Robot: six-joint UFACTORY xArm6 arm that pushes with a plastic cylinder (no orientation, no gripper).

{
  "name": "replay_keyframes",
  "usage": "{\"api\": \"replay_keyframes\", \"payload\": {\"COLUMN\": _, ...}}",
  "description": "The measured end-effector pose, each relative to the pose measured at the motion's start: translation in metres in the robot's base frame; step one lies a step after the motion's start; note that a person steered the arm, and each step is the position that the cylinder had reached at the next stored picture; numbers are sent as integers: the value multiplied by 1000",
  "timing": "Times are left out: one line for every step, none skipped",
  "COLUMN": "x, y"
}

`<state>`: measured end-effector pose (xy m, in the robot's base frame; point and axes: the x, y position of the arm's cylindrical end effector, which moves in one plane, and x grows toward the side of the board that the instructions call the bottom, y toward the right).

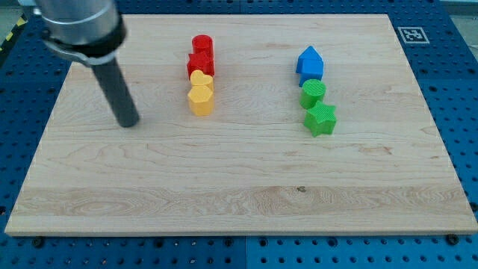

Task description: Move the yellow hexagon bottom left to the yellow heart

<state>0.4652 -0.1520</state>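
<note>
The yellow hexagon [200, 99] stands on the wooden board, touching the yellow heart [202, 79] just above it in the view. Both yellow blocks sit at the lower end of a short column left of the board's middle. My tip [128, 122] rests on the board to the left of the yellow hexagon and slightly lower in the view, with a clear gap between them. The dark rod rises up and to the left toward the arm at the view's top left corner.
A red block [200, 64] and a red cylinder [202, 45] top the yellow column. To the right stand a blue triangle, a blue cube, a green cylinder [314, 93] and a green star [321, 118]. The board's left edge [46, 134] is near my tip.
</note>
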Motion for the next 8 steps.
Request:
{"api": "replay_keyframes", "payload": {"x": 34, "y": 69}}
{"api": "replay_keyframes", "payload": {"x": 46, "y": 140}}
{"api": "replay_keyframes", "payload": {"x": 28, "y": 172}}
{"api": "replay_keyframes", "payload": {"x": 23, "y": 172}}
{"api": "replay_keyframes", "payload": {"x": 14, "y": 165}}
{"api": "replay_keyframes", "payload": {"x": -4, "y": 150}}
{"api": "replay_keyframes", "payload": {"x": -30, "y": 139}}
{"api": "replay_keyframes", "payload": {"x": -41, "y": 105}}
